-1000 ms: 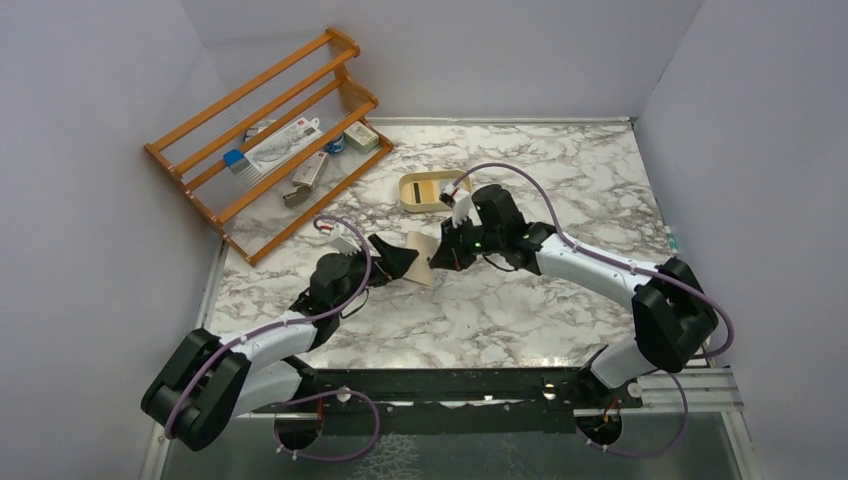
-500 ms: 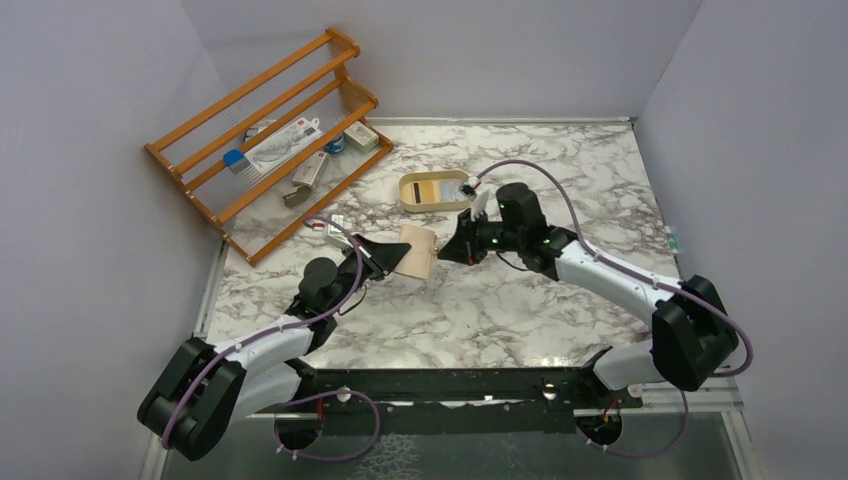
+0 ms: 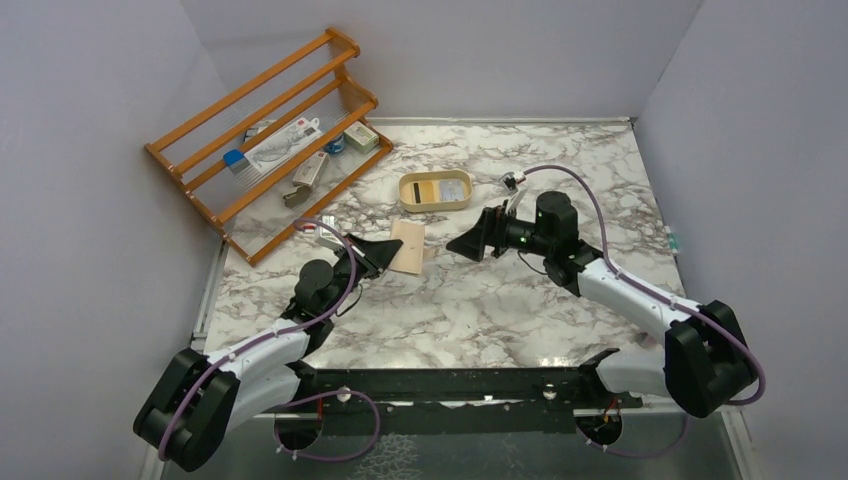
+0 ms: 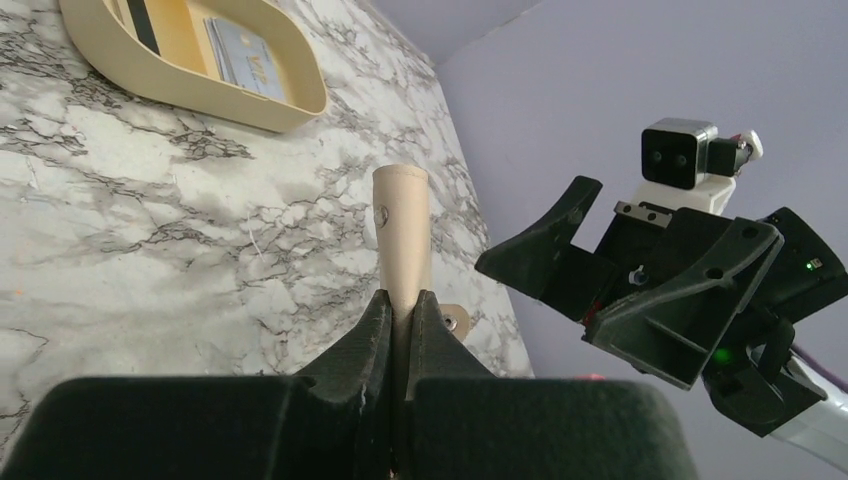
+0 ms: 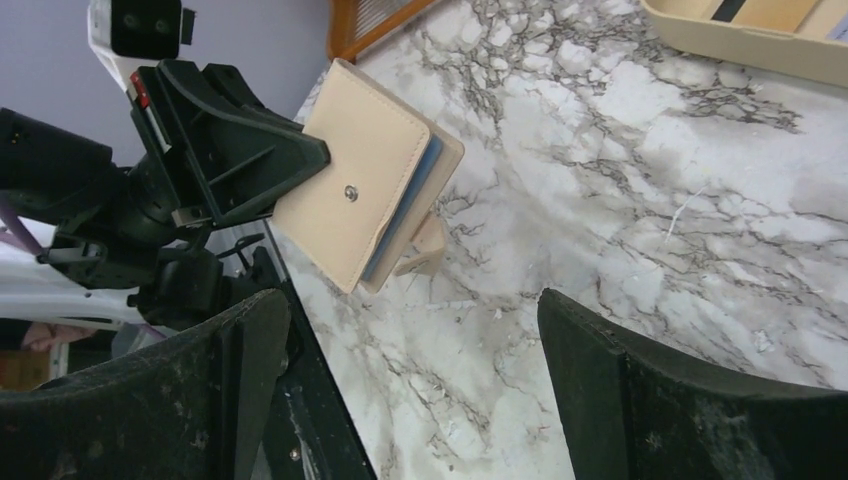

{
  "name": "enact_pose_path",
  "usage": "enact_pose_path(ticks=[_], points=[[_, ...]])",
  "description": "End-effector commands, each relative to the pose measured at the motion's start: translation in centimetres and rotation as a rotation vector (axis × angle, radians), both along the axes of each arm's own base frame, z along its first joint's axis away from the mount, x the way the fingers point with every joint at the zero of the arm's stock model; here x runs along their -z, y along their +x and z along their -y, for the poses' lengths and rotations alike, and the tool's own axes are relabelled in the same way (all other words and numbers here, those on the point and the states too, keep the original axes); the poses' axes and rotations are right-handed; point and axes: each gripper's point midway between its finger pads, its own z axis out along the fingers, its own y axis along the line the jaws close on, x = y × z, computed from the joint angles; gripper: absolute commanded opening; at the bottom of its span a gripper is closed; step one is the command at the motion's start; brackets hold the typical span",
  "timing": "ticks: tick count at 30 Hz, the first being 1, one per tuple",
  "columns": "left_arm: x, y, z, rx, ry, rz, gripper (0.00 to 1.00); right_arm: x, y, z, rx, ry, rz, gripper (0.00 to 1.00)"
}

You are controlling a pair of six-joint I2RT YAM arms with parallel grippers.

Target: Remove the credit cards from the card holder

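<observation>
My left gripper (image 3: pixel 388 256) is shut on the left edge of the tan card holder (image 3: pixel 408 246), holding it well above the marble. In the left wrist view the holder (image 4: pixel 402 235) stands edge-on between my pinched jaws. The right wrist view shows its snap face (image 5: pixel 360 195), a light blue credit card (image 5: pixel 412 205) edge between the flaps, and the tab (image 5: pixel 425 252) hanging below. My right gripper (image 3: pixel 462 243) stands open and empty, a short gap to the right of the holder. More credit cards (image 3: pixel 452 187) lie in the oval tray (image 3: pixel 436 207).
The cream tray (image 4: pixel 200 95) sits behind the holder, holding a blue card (image 4: pixel 245 65) and one with a black stripe (image 4: pixel 142 25). A wooden rack (image 3: pixel 270 130) with small items stands at the back left. Walls close in on three sides.
The left gripper closed on the card holder. The right gripper let go of it, opened wide and drew back to the right. The holder shifted slightly left.
</observation>
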Motion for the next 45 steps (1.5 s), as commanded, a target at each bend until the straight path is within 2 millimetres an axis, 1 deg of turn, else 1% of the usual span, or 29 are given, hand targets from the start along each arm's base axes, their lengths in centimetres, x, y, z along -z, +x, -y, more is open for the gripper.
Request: enact_pose_path(ticks=[1, 3, 7, 10, 15, 17, 19, 21, 25, 29, 30, 33, 38, 43, 45], points=[[-3.1, 0.9, -0.5, -0.052, -0.039, 0.075, 0.0, -2.1, -1.4, -1.7, -0.076, 0.105, 0.032, 1.0], [-3.6, 1.0, -0.4, -0.05, -0.044, 0.086, 0.0, -1.7, -1.5, -2.6, -0.087, 0.093, 0.016, 0.98], [-4.1, 1.2, -0.1, -0.043, -0.04, 0.097, 0.0, -0.5, -0.6, -4.1, -0.084, 0.053, -0.054, 0.86], [-4.4, 1.1, 0.1, -0.038, -0.046, 0.103, 0.0, 0.6, 0.2, -4.6, -0.067, 0.03, -0.113, 0.77], [-5.0, 0.9, 0.2, -0.028, -0.059, 0.115, 0.0, 2.0, 0.9, -5.1, -0.052, 0.043, -0.151, 0.71], [-5.1, 0.7, 0.3, -0.024, -0.061, 0.117, 0.0, 2.1, 1.2, -5.4, -0.051, 0.05, -0.152, 0.64], [-5.1, 0.6, 0.2, -0.022, -0.064, 0.118, 0.0, 2.3, 1.5, -5.5, -0.051, 0.051, -0.156, 0.54], [-5.3, 0.5, 0.2, -0.021, -0.07, 0.122, 0.0, 2.6, 1.5, -5.6, -0.048, 0.054, -0.162, 0.49], [-5.6, 0.3, 0.4, -0.005, -0.075, 0.128, 0.0, 2.7, 1.5, -5.7, -0.053, 0.074, -0.158, 0.46], [-5.8, 0.1, 0.7, 0.015, -0.085, 0.131, 0.0, 2.0, 1.1, -6.1, -0.092, 0.121, -0.126, 0.46], [-5.7, 0.1, 0.8, 0.021, -0.09, 0.13, 0.0, 1.5, 1.1, -6.3, -0.103, 0.137, -0.109, 0.45], [-5.8, -0.1, 0.8, 0.027, -0.11, 0.13, 0.0, 1.3, 1.0, -6.6, -0.127, 0.158, -0.104, 0.38], [-6.1, -0.2, 0.6, 0.024, -0.133, 0.138, 0.0, 1.6, 1.3, -7.1, -0.144, 0.165, -0.122, 0.34], [-6.3, -0.4, 0.7, 0.03, -0.151, 0.143, 0.0, 1.9, 1.0, -7.4, -0.164, 0.184, -0.136, 0.34], [-6.3, -0.5, 0.7, 0.034, -0.157, 0.142, 0.0, 1.5, 0.8, -7.5, -0.182, 0.209, -0.136, 0.34]])
